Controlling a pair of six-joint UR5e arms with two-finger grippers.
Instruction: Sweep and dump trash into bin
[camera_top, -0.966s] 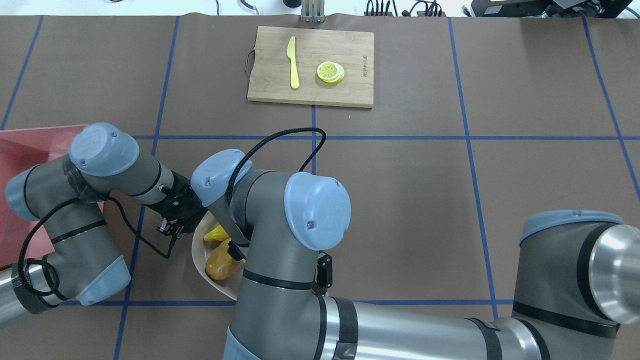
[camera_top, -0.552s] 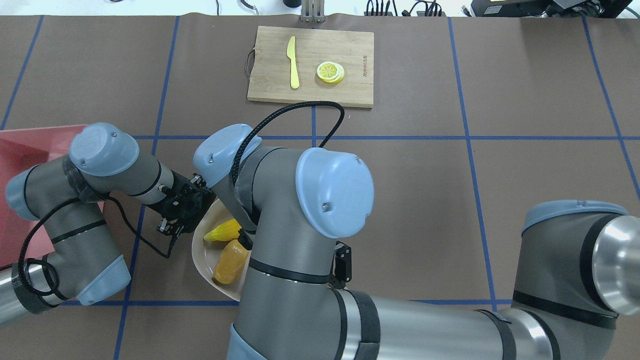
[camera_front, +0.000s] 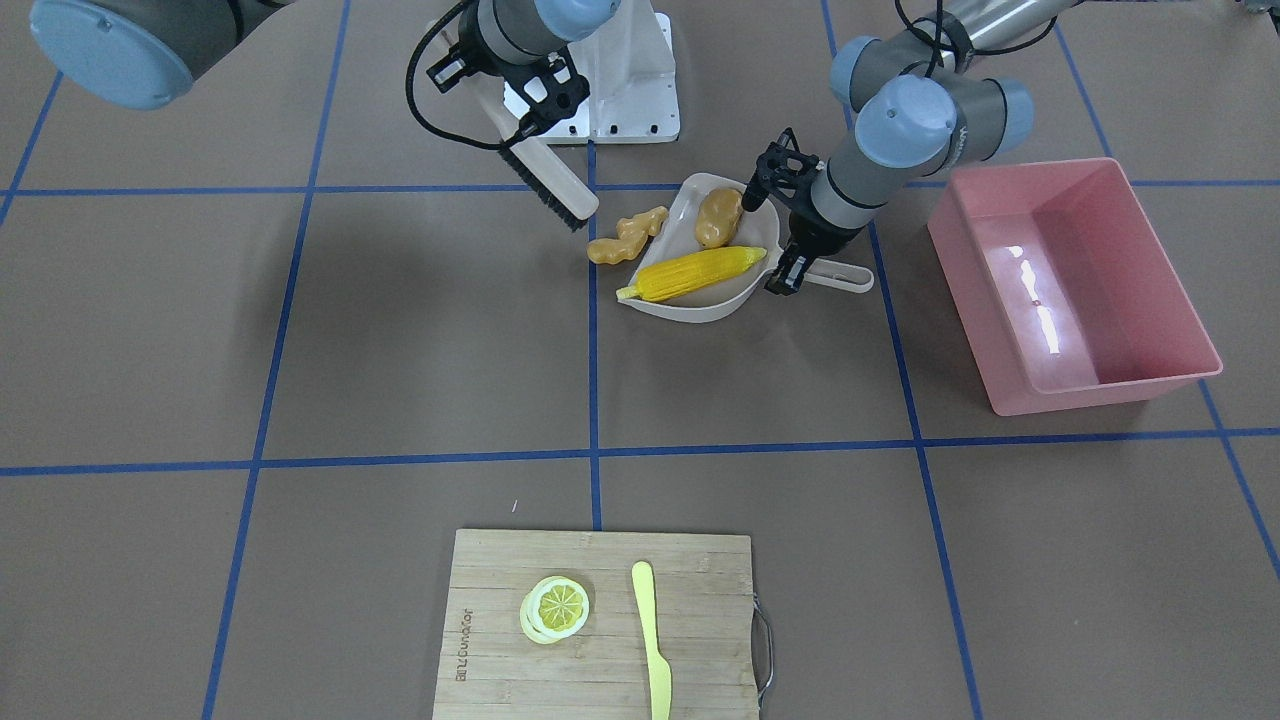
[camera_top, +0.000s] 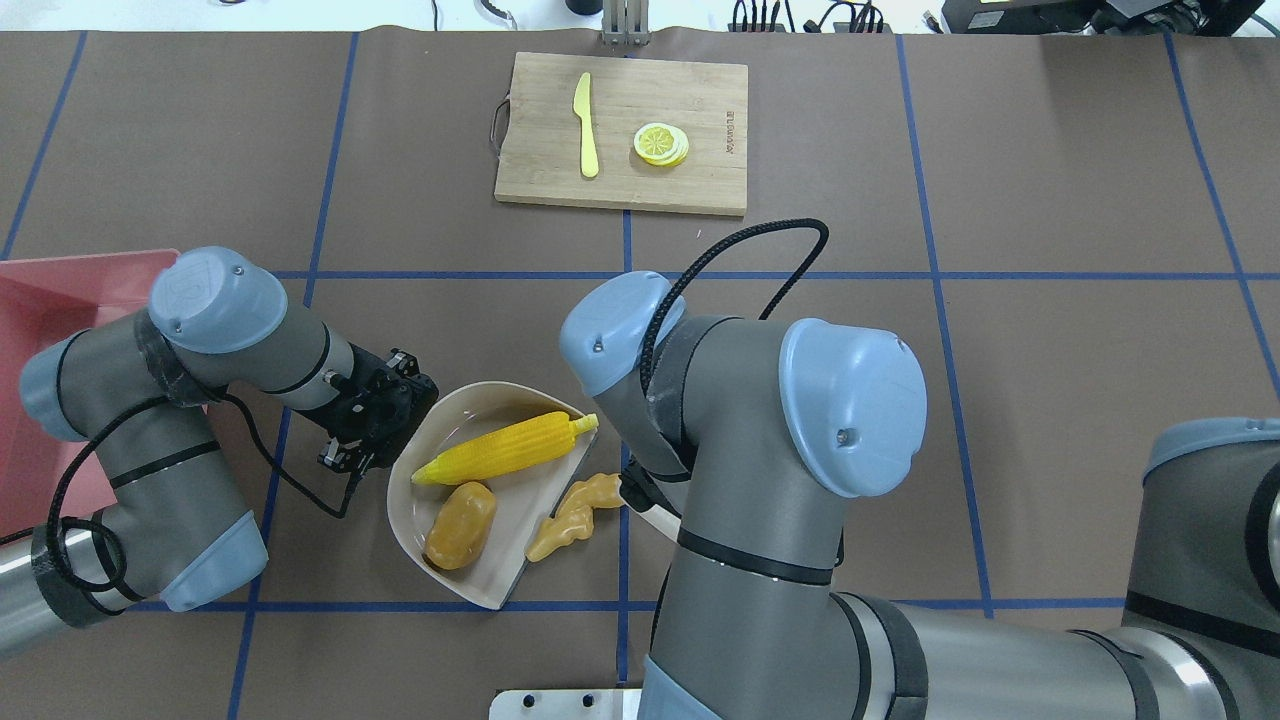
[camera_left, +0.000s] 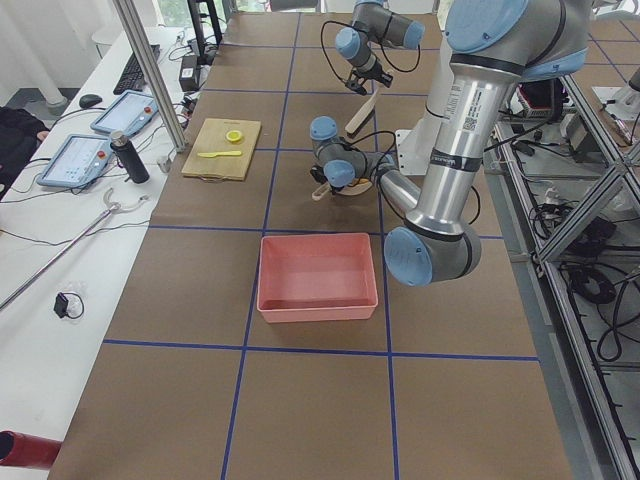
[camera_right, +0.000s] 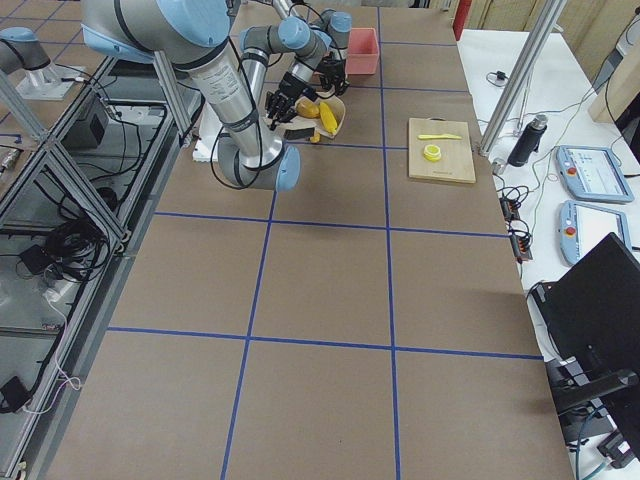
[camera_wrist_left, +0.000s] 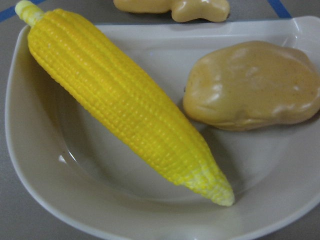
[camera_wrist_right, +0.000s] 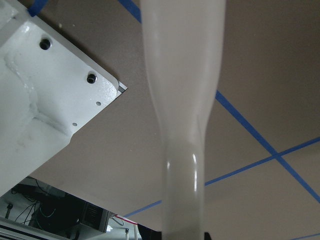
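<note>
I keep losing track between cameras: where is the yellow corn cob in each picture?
Front-facing: corn cob upper middle, in the dustpan.
Overhead: lower left of centre.
Exterior left: cannot tell.
Exterior right: top, left of centre.
Left wrist: fills the frame.
Right wrist: not in it.
Landmark: the dustpan.

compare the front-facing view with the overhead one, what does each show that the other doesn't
Only the front-facing view shows the brush and the whole pink bin, empty. Only the overhead view shows cables past the table's far edge; there the right arm hides the brush and the bin is cut off. Both show the corn and potato in the dustpan, with the ginger just outside its mouth.
</note>
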